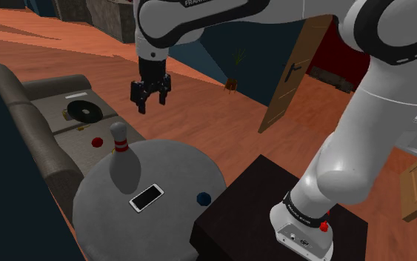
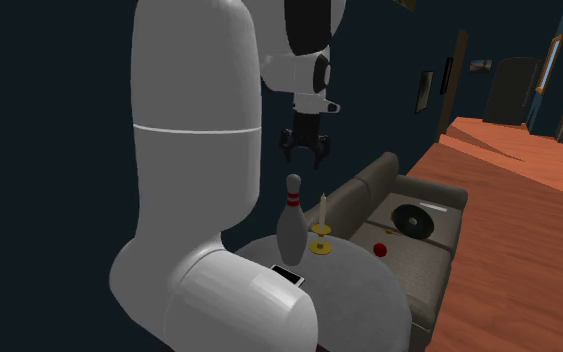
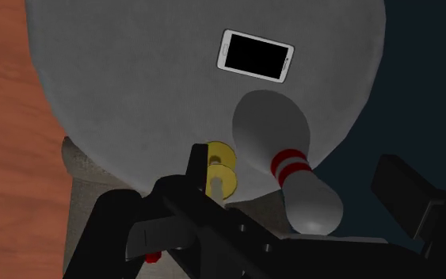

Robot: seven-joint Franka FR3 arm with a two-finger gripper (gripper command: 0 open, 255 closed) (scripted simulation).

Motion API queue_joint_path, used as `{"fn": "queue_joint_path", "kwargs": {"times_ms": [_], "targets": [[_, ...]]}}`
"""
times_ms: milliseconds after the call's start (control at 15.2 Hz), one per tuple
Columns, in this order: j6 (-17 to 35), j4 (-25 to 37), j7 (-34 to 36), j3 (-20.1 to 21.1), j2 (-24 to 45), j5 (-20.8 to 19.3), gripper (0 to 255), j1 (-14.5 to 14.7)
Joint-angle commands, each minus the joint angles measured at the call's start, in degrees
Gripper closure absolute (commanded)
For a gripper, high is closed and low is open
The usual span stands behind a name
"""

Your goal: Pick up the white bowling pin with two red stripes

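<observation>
The phone (image 2: pixel 289 273) is partly hidden by the arm (image 1: pixel 192 22) in the second exterior view; the shoulder view shows it whole. On the arm, the letters "FRAN" are cut off by the shoulder view's top edge. A small blue thing (image 1: pixel 203 198) by the rim of the table (image 1: pixel 177 159) cannot be identified. The bowling pin (image 1: pixel 120 152) stands upright on this round grey table, just beside a candle (image 2: pixel 321 212). The gripper (image 1: pixel 151 100) is held above it, fingers wide apart, with nothing grasped.

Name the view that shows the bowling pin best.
Second exterior view: the bowling pin stands side-on, whole, both red stripes clear. The shoulder view shows it from above on the grey table; the wrist view shows it foreshortened, head nearest.
</observation>
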Motion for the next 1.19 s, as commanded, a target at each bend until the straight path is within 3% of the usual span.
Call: {"fn": "queue_joint_path", "kwargs": {"times_ms": [0,528,1122], "targets": [[-0.4,4.4,0.7,0.4,4.8,-1.0,0,0.8],[-4.4,25.5,2.7,1.1,24.9,-4.9,0,5.5],[0.1,23.7,2.7,0.7,27.8,-5.4,0,5.9]]}}
